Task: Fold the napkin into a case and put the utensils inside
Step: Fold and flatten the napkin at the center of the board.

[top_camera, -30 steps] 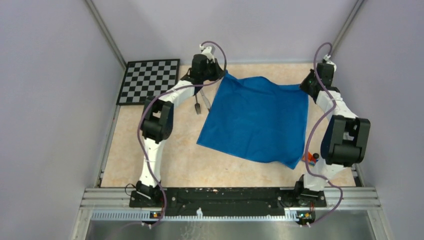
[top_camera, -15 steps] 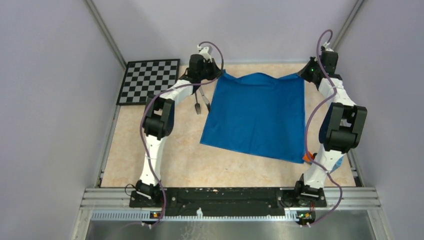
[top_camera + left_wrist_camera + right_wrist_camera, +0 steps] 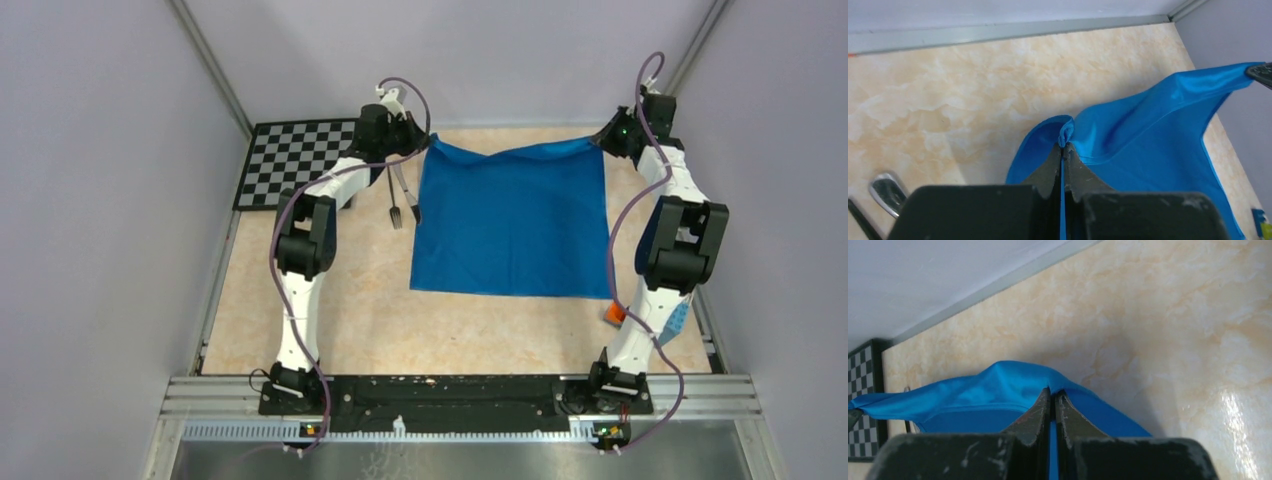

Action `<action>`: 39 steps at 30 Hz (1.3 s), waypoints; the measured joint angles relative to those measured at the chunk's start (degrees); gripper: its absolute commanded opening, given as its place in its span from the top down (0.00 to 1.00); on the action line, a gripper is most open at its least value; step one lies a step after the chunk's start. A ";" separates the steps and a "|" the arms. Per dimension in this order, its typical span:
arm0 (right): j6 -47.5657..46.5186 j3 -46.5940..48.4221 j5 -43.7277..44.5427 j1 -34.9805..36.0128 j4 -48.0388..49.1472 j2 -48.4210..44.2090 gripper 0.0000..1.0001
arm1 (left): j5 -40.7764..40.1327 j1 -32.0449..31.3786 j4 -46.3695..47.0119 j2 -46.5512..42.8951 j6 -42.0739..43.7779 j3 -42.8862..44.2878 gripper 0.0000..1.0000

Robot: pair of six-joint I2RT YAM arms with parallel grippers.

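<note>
top external shows napkin (image 3: 510, 225) stretched left-right, draping nearward.

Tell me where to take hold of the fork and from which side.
Grip the fork at its slim handle just behind the tines, coming straight down. It lies flat on the table, tines toward the arms' bases, so probably only a pinch across the handle works. The knife lies close on its right; keep clear of it.
</note>
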 measured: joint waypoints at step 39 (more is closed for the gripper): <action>-0.98 -48.28 7.52 -3.61 -13.55 -40.13 1.00 | 9.01 -4.04 -8.85 -36.76 -11.47 -58.29 1.00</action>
